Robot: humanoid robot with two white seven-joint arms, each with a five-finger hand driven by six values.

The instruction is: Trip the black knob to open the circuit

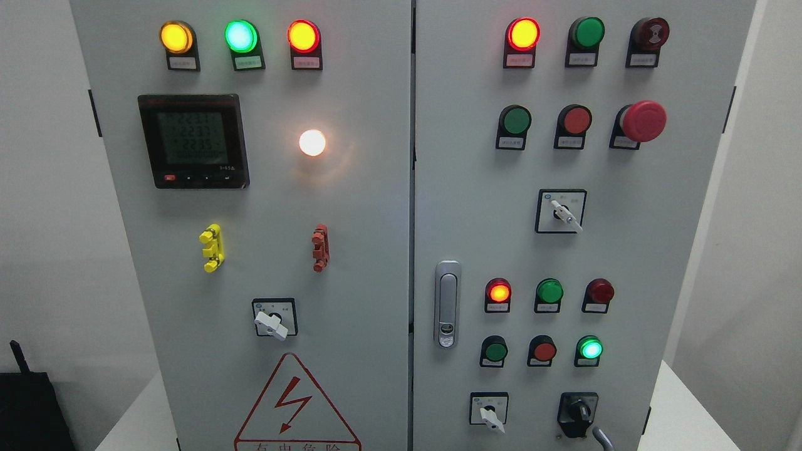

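The black knob sits on its black plate at the lower right of the grey cabinet's right door, with its pointer roughly upright and tilted slightly left. A thin grey curved piece rises from the bottom edge and ends just below and to the right of the knob. It looks like one finger of my right hand, and nothing else of that hand shows. It is close to the knob's plate, but contact cannot be judged. My left hand is out of view.
A white selector switch sits left of the knob, with small lamps and buttons above. A red mushroom stop button juts out at the upper right. A door latch stands near the seam. The left door carries a meter.
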